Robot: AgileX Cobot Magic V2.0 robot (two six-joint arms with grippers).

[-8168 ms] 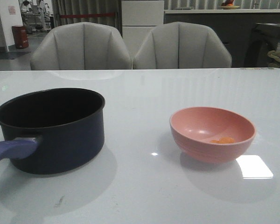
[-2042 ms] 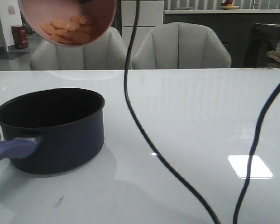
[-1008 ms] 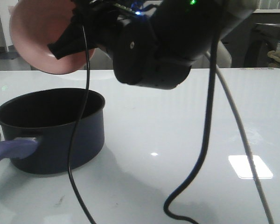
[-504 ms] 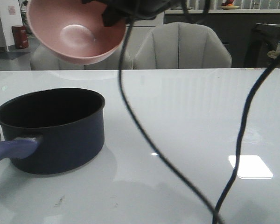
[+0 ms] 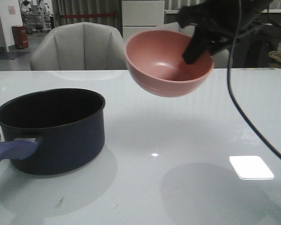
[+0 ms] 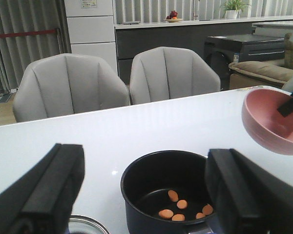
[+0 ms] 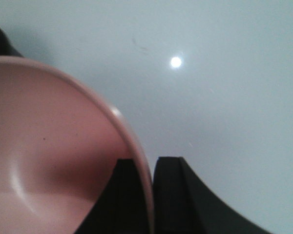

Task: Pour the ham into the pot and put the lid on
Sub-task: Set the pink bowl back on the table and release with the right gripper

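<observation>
Six ham (image 6: 177,207) pieces lay inside the pot (image 5: 51,129) near the table's (image 5: 187,187) left edge. We noted right gripper (image 7: 149,168) clamped on the empty bowl's (image 5: 168,63) rim aloft; left gripper (image 6: 144,195) gaped, presumably awaiting the lid.

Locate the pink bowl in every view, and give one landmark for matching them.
Front view: pink bowl held in the air, upper centre-right, right pincer on its rim.
Left wrist view: bowl at the right edge, beside the pot.
Right wrist view: bowl fills the left side, rim pinched.
Shared landmark: the white table.
</observation>
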